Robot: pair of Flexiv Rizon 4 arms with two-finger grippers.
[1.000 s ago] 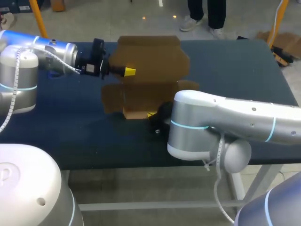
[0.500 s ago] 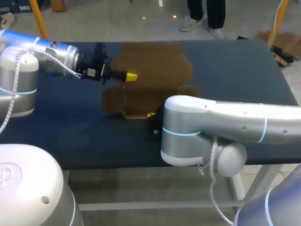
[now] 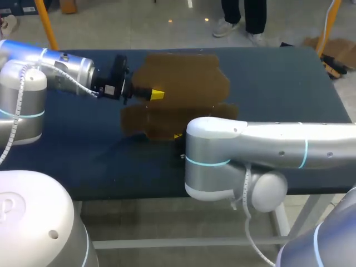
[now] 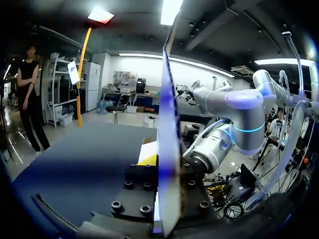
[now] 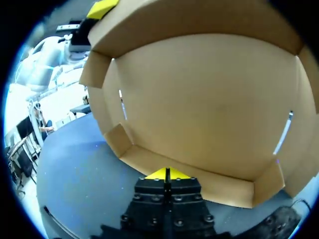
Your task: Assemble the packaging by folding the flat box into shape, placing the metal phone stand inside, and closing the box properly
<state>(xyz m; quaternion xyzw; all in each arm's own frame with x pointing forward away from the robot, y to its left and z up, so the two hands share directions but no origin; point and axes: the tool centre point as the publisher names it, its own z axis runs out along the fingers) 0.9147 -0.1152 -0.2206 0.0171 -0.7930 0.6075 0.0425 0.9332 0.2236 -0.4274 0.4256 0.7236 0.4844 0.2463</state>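
The brown cardboard box [image 3: 186,83] lies partly folded in the middle of the dark table. Its tall back panel [image 5: 209,99] and low front wall [image 5: 219,186] show from inside in the right wrist view. My left gripper [image 3: 154,94] comes in from the left and is shut on the back panel's left edge, seen edge-on [image 4: 168,149] between its fingers. My right gripper [image 5: 167,174] is shut, its yellow tips together against the outside of the front wall. In the head view my right arm [image 3: 245,150] hides most of it. No phone stand is in view.
The dark blue table [image 3: 278,78] stretches bare to the right of the box and in front on the left. My right arm's elbow hangs over the table's front edge. The left gripper's yellow tip [image 5: 102,7] shows against the box's back panel.
My right arm's elbow has swung to the left along the front edge. The left gripper has shifted slightly right and nearer with the back panel, which has dropped lower.
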